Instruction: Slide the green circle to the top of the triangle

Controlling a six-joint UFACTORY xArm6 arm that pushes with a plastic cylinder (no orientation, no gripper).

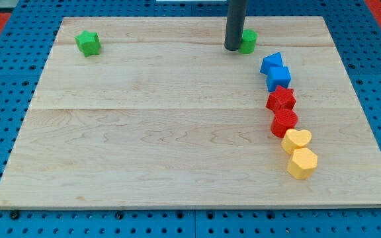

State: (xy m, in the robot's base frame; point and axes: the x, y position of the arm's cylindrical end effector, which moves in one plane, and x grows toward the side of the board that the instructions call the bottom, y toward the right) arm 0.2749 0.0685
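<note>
The green circle (248,41) lies near the view's top, right of centre, on the wooden board (144,132). My tip (233,48) touches its left side; the rod hides part of it. The blue triangle (271,63) lies just below and to the right of the green circle, a small gap between them. It touches the blue cube (279,77) below it.
A green star (87,43) sits at the board's top left. Below the blue cube runs a column down the right side: a red star (281,99), a red circle (284,122), a yellow heart (297,140) and a yellow hexagon (302,162).
</note>
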